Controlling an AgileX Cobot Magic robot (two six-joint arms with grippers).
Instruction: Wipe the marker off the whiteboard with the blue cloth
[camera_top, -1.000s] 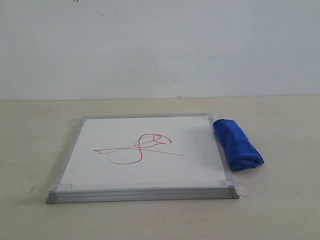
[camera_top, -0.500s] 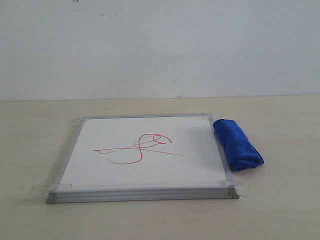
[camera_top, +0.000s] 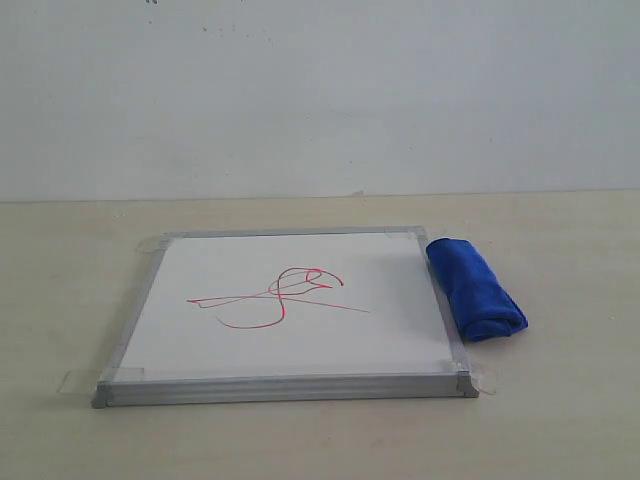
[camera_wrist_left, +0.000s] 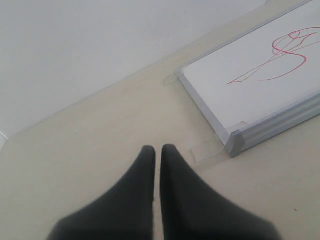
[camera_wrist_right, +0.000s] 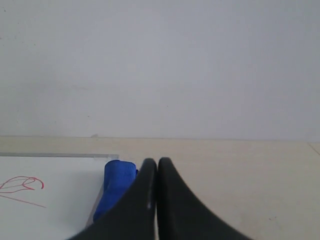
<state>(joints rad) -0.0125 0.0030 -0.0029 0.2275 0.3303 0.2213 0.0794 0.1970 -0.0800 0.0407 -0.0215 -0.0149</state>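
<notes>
The whiteboard (camera_top: 290, 360) lies flat on the table, silver-framed, with tape tabs at its corners. A red-pink marker scribble (camera_top: 275, 297) runs across its middle. The blue cloth (camera_top: 474, 287), rolled into a thick cylinder, rests on the table against the board's right edge. Neither arm shows in the exterior view. In the left wrist view my left gripper (camera_wrist_left: 158, 149) is shut and empty over bare table, short of a board corner (camera_wrist_left: 235, 142), with the marker (camera_wrist_left: 285, 55) beyond. My right gripper (camera_wrist_right: 157, 161) is shut and empty, with the blue cloth (camera_wrist_right: 112, 190) just beside and beyond its fingertips.
A plain white wall (camera_top: 320, 90) stands behind the beige table (camera_top: 560, 420). Clear tape tabs (camera_top: 75, 381) stick out from the board's corners onto the tabletop.
</notes>
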